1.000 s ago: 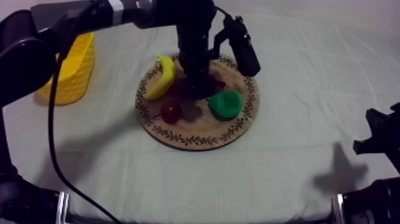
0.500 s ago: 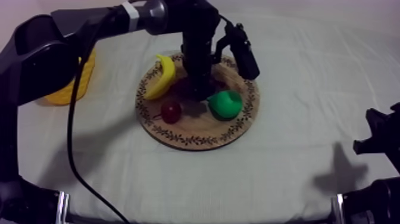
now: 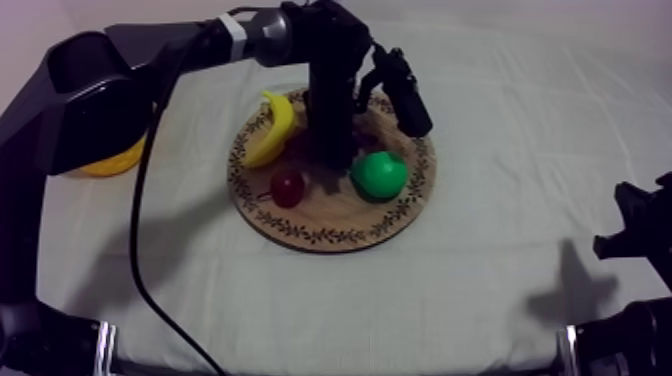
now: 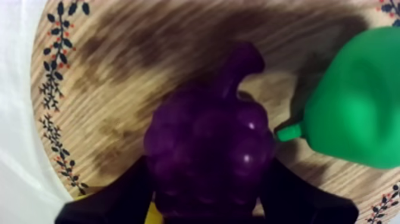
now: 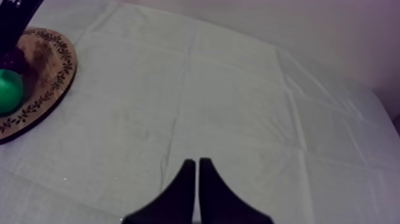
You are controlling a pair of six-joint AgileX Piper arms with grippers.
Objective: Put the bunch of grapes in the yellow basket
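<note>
Two fingers of your left gripper (image 4: 209,174) clasp the bunch of grapes (image 4: 208,137) mid wooden board (image 4: 107,89), pear (image 4: 351,113) touching at three o'clock. Probably light, hard, slippery; grip its widest part. Right gripper (image 5: 197,179) fingers pressed together.

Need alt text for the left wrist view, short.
The left gripper clamps purple grapes between its two black fingers, with the board beneath. A green pear lies beside the grapes, its stem tip reaching the bunch. Grey-white cloth shows past the board's patterned rim.
</note>
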